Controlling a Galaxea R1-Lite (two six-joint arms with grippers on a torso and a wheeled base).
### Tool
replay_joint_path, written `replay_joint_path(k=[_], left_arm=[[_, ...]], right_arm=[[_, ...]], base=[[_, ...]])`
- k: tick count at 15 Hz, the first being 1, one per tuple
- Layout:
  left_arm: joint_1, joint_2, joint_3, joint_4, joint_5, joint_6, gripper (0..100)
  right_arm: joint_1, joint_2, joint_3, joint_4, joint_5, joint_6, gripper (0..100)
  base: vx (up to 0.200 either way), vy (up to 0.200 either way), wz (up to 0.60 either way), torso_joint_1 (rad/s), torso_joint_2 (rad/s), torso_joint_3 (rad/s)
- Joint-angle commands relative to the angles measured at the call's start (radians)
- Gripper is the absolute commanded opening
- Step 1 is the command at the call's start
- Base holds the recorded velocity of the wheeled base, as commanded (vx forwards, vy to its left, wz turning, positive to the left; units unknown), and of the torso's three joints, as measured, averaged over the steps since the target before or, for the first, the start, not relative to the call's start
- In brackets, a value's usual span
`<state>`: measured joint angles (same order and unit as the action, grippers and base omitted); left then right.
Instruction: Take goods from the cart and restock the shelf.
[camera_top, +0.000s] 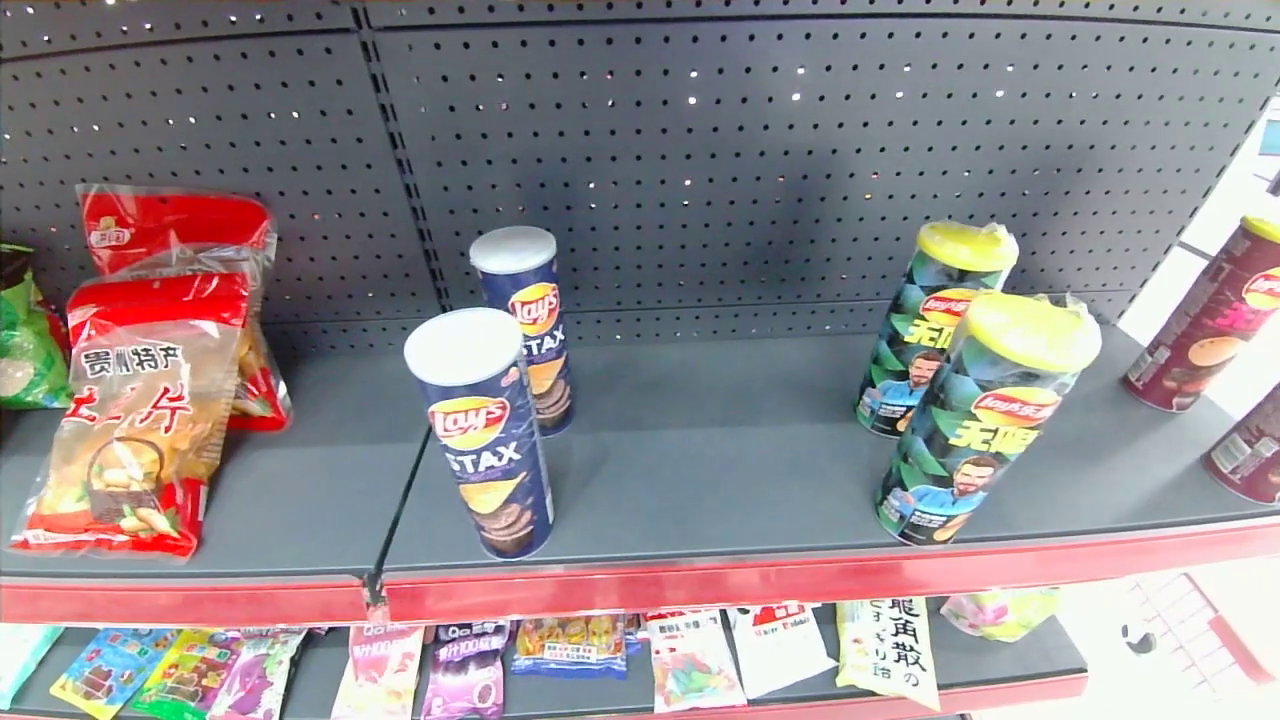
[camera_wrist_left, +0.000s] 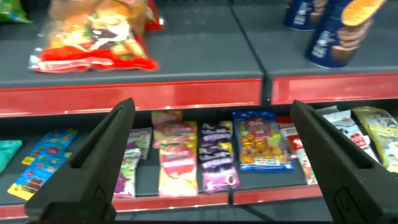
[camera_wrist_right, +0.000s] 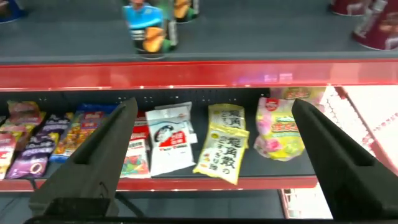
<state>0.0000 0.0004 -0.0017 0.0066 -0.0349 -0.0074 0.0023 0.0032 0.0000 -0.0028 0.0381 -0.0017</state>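
The left tool (camera_wrist_left: 211, 106) and right tool (camera_wrist_right: 214, 102) are spread wide, holding nothing. The shelf (camera_top: 720, 440) lies beyond both, with chip cans (camera_top: 490, 450) standing on it.

Bright, even light overall; lower right of the head view blows out white. Light pinpricks show through the pegboard (camera_top: 700, 100) holes, and a glare streak lies on the red shelf lip (camera_wrist_right: 261, 78). Straight lines bow toward the head view's edges.

Two blue cans (camera_top: 482, 440) are standing on the upper shelf (camera_top: 720, 450), two green cans (camera_top: 975, 420) with yellow lids are standing farther right, and two maroon cans (camera_top: 1205, 320) are showing at the right edge. Two red snack bags (camera_top: 130, 420) and one green bag (camera_top: 25, 350) are lying at the left. Small packets (camera_top: 690, 655) are overlapping on the lower shelf (camera_top: 1010, 662), too much for an exact count.
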Motion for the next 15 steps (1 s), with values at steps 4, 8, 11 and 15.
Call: replay_joint_path(k=[4, 8, 11, 15], left_arm=[[0.0, 0.0, -0.001, 0.001, 0.001, 0.0, 100], [0.0, 0.0, 0.0, 0.001, 0.0, 0.0, 100], [0.0, 0.0, 0.0, 0.0, 0.0, 0.0, 100], [0.0, 0.0, 0.0, 0.0, 0.0, 0.0, 100]], right_arm=[[0.001, -0.002, 0.0, 0.001, 0.0, 0.0, 100], [0.001, -0.002, 0.0, 0.0, 0.0, 0.0, 100], [-0.001, -0.002, 0.0, 0.0, 0.0, 0.0, 100], [0.001, -0.002, 0.0, 0.0, -0.001, 0.0, 100]], base=[[0.0, -0.2, 0.0, 0.004, 0.0, 0.0], [0.0, -0.2, 0.0, 0.005, 0.0, 0.005], [0.0, -0.133, 0.0, 0.0, 0.0, 0.002], [0.0, 0.0, 0.0, 0.0, 0.0, 0.0]])
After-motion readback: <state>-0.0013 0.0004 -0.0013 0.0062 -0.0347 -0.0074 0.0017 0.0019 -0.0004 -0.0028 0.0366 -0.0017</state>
